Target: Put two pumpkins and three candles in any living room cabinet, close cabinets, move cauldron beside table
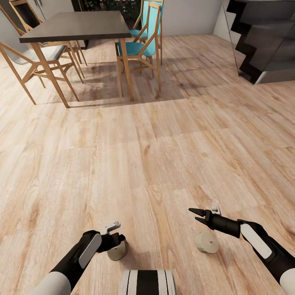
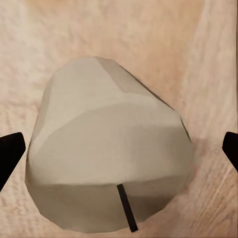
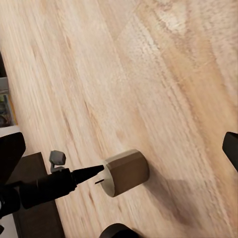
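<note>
Floor: pale wood planks cover the ground in the head view, running from the robot's arms up to the furniture at the back.
Dining table: dark top on light wooden legs, far from the robot at the upper left of the head view; it carries nothing that can be seen.
Chairs: a teal-seated chair stands at the table's right side, a pale-seated chair at its left.
Staircase: dark stepped block at the upper right of the head view.
Left arm: reaches down to the floor; the left gripper sits right over the left candle, its black fingers spread at either side of the candle body, not touching it in the left wrist view.
Right arm: stretched low over the floor; the right gripper has its two pointed fingers spread apart and holds nothing.
Right candle: beige cylinder standing upright on the floor, just below the right gripper, dark wick facing up.
Left candle: beige, on the floor near the robot's base, well apart from the right candle.
</note>
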